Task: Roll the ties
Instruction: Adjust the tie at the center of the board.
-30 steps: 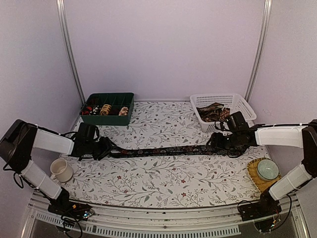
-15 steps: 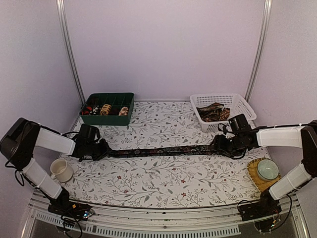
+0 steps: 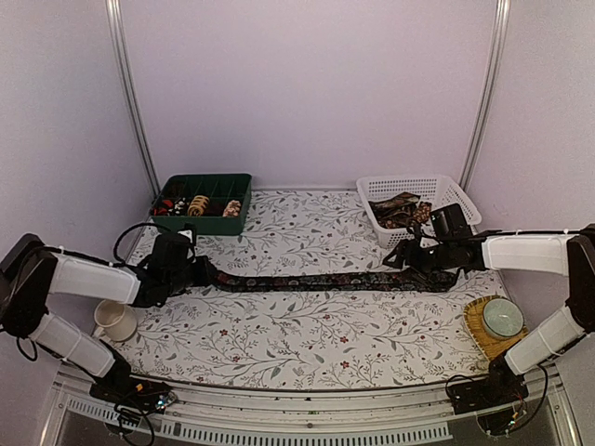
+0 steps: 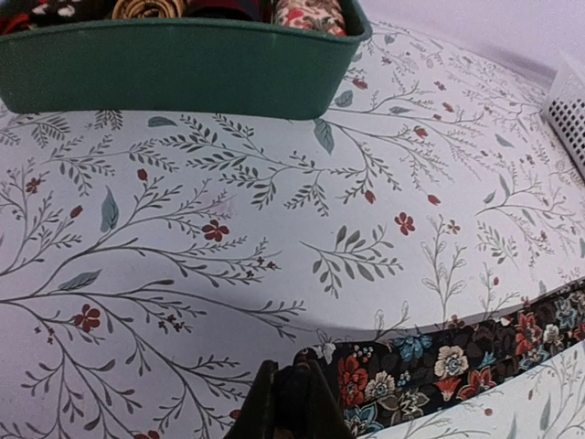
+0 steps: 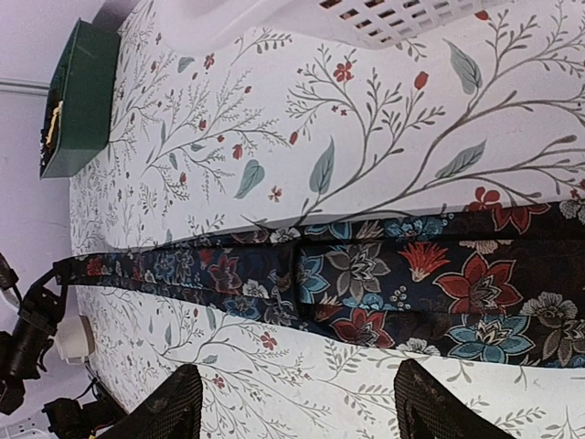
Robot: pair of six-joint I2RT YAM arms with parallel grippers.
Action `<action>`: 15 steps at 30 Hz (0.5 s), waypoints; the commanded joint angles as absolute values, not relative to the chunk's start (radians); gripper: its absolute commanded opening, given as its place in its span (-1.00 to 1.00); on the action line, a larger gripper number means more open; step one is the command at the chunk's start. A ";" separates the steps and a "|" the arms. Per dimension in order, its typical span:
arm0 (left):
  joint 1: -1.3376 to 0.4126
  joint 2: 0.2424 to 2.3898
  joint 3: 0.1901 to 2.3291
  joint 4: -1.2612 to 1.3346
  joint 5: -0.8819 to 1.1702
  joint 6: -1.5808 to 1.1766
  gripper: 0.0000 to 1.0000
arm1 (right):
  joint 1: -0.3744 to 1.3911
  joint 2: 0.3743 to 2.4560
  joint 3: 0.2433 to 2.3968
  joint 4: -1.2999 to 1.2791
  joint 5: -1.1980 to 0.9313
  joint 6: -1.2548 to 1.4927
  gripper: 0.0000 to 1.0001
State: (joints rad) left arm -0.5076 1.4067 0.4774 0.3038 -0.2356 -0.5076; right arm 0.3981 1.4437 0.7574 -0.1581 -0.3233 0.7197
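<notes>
We start with the desk [image 3: 307, 334], covered in a pale cloth printed with leafy twigs and small red flowers. Across its middle a long dark floral tie [image 3: 316, 281] lies flat and stretched out, running from left to right, narrow at the left and wider at the right.

The left arm [image 3: 93, 277] reaches in low from the left edge. Its left end effector [image 3: 200, 272] is at the tie's narrow end, and in the left wrist view we see the fingers [image 4: 288, 407] pressed together on that end of the cloth. The right arm [image 3: 521, 253] reaches in from the right. Its right end effector [image 3: 414, 260] is over the tie's wide end, with the two fingers [image 5: 178, 412] well apart, one to each side. They do not touch the fabric.

The white mesh basket [image 3: 446, 190] sits at the far right and holds loose ties [image 3: 400, 211] in a heap. The dark green tray [image 3: 197, 224] sits at the far left, and rolled ties [image 3: 197, 204] stand in its compartments.

Near the right arm's base, a woven mat [image 3: 474, 327] carries a pale bowl [image 3: 503, 317]. A cream mug [image 3: 113, 319] stands near the left arm.
</notes>
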 commanded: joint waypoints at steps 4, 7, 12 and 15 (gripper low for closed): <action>-0.575 1.455 0.446 0.370 -0.477 -0.372 -0.84 | 0.393 1.515 0.797 -0.096 -0.351 0.782 0.44; -0.576 1.477 0.479 0.292 -0.509 -0.413 -0.77 | 0.393 1.538 0.817 -0.084 -0.353 0.798 0.44; -0.579 1.473 0.500 0.205 -0.548 -0.474 -0.50 | 0.411 1.553 0.862 -0.088 -0.338 0.809 0.44; -0.578 1.441 0.502 0.156 -0.546 -0.510 -0.23 | 0.425 1.562 0.892 -0.105 -0.320 0.796 0.44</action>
